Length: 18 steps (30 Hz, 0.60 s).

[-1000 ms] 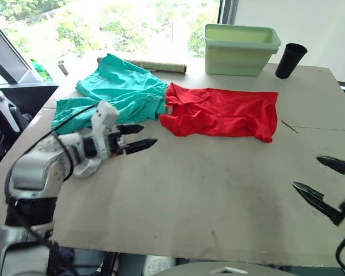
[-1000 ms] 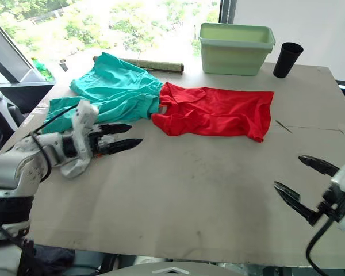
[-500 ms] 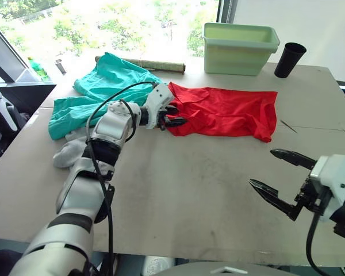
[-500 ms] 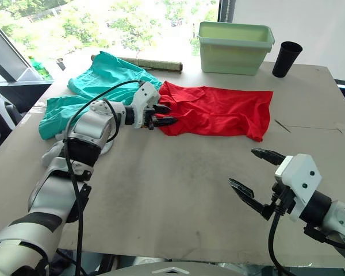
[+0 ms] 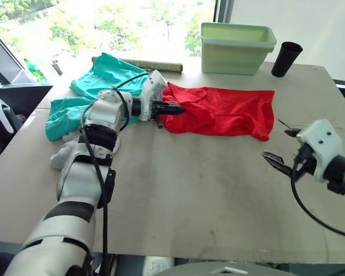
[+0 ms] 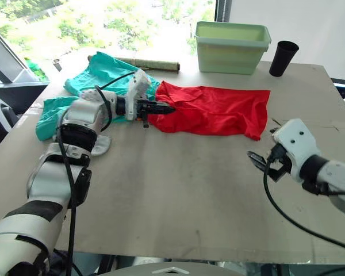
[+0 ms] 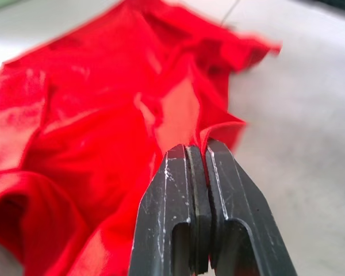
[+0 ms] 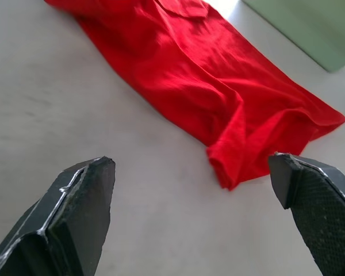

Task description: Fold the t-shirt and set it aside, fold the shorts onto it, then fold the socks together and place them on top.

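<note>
With the left gripper (image 5: 171, 108) pinched tight on the red t-shirt (image 5: 224, 111) edge, folding starts (right gripper (image 5: 283, 150), jaws wide and empty, should next take the hem corner just ahead of it).

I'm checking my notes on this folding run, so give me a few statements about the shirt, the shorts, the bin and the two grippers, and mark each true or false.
1. The left gripper is shut on the t-shirt. True.
2. The right gripper is shut on the t-shirt's far corner. False: its fingers are spread apart, above the table.
3. The shorts lie on the t-shirt. False: they lie beside it.
4. A green bin stands beside a black cup. True.
</note>
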### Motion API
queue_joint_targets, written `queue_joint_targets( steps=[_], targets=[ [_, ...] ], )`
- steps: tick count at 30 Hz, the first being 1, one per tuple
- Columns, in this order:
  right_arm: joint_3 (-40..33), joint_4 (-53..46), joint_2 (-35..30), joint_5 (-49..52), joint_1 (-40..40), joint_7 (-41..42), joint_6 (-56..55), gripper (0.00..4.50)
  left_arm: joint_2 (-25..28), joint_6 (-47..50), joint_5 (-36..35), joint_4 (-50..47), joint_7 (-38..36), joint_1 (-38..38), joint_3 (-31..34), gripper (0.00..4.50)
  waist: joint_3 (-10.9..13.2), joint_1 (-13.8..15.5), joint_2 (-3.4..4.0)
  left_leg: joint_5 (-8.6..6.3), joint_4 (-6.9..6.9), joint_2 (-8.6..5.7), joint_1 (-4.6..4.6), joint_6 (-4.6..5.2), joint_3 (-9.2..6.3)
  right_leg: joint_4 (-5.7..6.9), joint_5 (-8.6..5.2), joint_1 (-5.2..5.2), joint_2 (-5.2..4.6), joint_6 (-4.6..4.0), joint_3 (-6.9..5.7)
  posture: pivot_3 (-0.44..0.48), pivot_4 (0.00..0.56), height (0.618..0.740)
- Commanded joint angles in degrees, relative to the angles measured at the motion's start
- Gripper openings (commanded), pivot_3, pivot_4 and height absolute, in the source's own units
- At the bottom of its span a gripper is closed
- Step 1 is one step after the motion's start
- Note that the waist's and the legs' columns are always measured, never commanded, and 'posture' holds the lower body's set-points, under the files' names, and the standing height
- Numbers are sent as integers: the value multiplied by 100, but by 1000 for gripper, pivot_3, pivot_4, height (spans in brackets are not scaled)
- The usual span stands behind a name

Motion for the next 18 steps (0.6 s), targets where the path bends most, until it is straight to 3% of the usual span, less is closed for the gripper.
queue_joint_targets(
  steps=[1,5,14,17,18],
  targets=[
    [797,581,-123,-764,-718,157,-111,4500,144,348,-208,-527,-137,-26,237,34,0,1,1,0,-1,0,-5,0,-2,0,4,-4,3,8,-1,0,150,740],
    [1405,1081,149,-1139,-1450,370,-138,4500,229,556,-237,-1073,-34,288,305,34,-3,3,5,1,6,0,-66,-1,-10,3,5,-56,5,22,-7,0,150,740],
    [1917,1991,713,-1861,-2140,687,-279,4500,304,650,-294,-2190,257,1023,315,34,-2,9,4,1,12,0,-65,-1,-3,12,6,-56,3,23,-4,0,150,740],
    [2138,2109,771,-2213,-2226,686,-263,3288,306,706,-350,-2381,336,1116,335,0,-2,5,5,1,20,0,-64,-1,-2,21,6,-56,3,24,-2,0,150,740],
    [2179,2162,814,-2314,-2249,641,-219,3288,309,714,-360,-2430,357,1139,333,0,-3,2,5,1,23,0,-63,-1,-2,23,6,-56,3,24,-2,0,150,740]
  ],
)
